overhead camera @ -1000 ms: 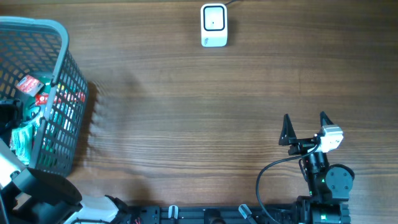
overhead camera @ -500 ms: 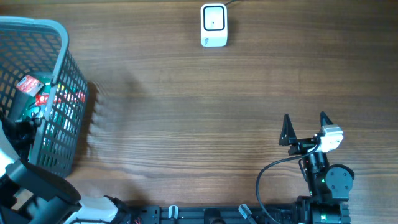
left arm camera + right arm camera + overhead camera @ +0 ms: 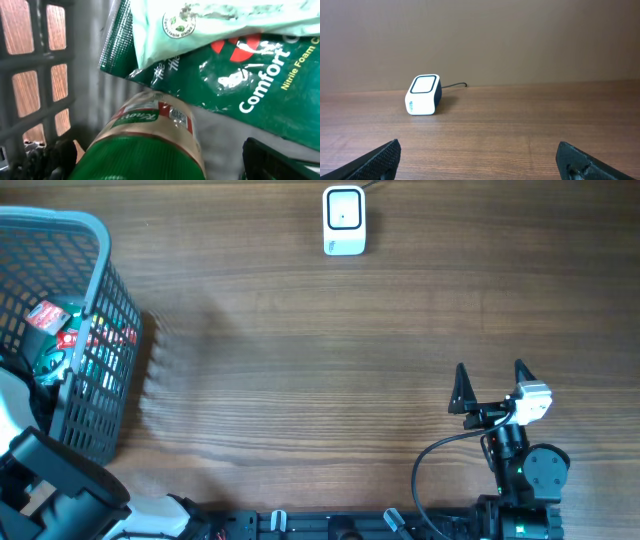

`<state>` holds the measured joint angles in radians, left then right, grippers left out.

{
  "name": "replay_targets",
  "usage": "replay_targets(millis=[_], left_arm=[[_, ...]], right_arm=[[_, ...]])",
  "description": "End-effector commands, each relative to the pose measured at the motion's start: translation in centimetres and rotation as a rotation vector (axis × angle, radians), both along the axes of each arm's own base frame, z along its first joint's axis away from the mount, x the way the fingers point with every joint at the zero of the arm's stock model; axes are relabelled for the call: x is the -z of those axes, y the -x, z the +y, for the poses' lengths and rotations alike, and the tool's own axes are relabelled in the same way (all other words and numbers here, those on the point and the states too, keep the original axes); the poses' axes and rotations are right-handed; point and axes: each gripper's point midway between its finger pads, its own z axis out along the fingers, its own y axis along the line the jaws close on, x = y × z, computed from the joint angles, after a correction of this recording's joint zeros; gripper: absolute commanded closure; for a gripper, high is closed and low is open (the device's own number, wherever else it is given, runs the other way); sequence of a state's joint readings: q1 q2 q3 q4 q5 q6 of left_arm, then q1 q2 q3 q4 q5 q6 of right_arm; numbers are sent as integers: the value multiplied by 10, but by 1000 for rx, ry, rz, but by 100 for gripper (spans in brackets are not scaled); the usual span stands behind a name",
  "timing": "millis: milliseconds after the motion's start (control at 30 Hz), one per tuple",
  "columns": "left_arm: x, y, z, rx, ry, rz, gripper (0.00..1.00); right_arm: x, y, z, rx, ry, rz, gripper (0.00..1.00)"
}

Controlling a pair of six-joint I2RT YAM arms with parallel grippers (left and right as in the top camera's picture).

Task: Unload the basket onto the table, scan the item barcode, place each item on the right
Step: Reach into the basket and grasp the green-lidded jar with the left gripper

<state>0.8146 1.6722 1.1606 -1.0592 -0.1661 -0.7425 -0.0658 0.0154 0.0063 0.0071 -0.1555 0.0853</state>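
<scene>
Barely begun. Deep in basket (image 3: 105, 370) at frame left, poised over green-lidded jar (image 3: 145, 132) with left end effector (image 3: 160, 157) spread wide, empty. Right end effector (image 3: 490, 370) likewise apart, idle lower right. Left to do: grasp, lift, present barcode to scanner (image 3: 344, 220) at top centre.

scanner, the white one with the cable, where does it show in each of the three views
overhead: scanner at top centre, on the table near its far edge
left wrist: not in it; this view looks inside the basket at a green packet
right wrist: left of centre, standing on the table before the wall
shared landmark: the wood table top, seen in the left wrist view only through the basket mesh
</scene>
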Motion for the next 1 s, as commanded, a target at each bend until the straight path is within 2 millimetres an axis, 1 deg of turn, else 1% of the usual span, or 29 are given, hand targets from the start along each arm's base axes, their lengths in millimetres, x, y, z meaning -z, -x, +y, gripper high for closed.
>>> replay_targets(millis=[0,100,200,233,267,333,400,467,500,600,700,733,833,967], left_arm=[[16,4,-6,1,20,2,0],[29,8,-10,1,22,4,0],[34,11,-13,1,28,9,0],[35,11,-14,1,30,10,6],[35,11,-14,1,30,11,10],[35,12,-14,2,32,13,24],[34,12,-14,2,31,13,40],[33,11,-13,2,30,12,45],[31,10,-12,2,29,10,46],[17,5,-7,2,23,6,49],[-14,-6,5,32,2,-14,50],[-30,-12,11,52,-11,-26,50],[-85,-24,24,63,-61,-70,48],[-172,-37,37,71,-174,-169,48]], right_arm=[[-1,0,0,3,7,-8,0],[-1,0,0,3,7,-8,1],[-1,0,0,3,7,-8,0],[-1,0,0,3,7,-8,0],[-1,0,0,3,7,-8,0],[-1,0,0,3,7,-8,0],[-1,0,0,3,7,-8,0],[-1,0,0,3,7,-8,0],[-1,0,0,3,7,-8,0],[-1,0,0,3,7,-8,0],[-1,0,0,3,7,-8,0],[-1,0,0,3,7,-8,0],[-1,0,0,3,7,-8,0],[-1,0,0,3,7,-8,0]])
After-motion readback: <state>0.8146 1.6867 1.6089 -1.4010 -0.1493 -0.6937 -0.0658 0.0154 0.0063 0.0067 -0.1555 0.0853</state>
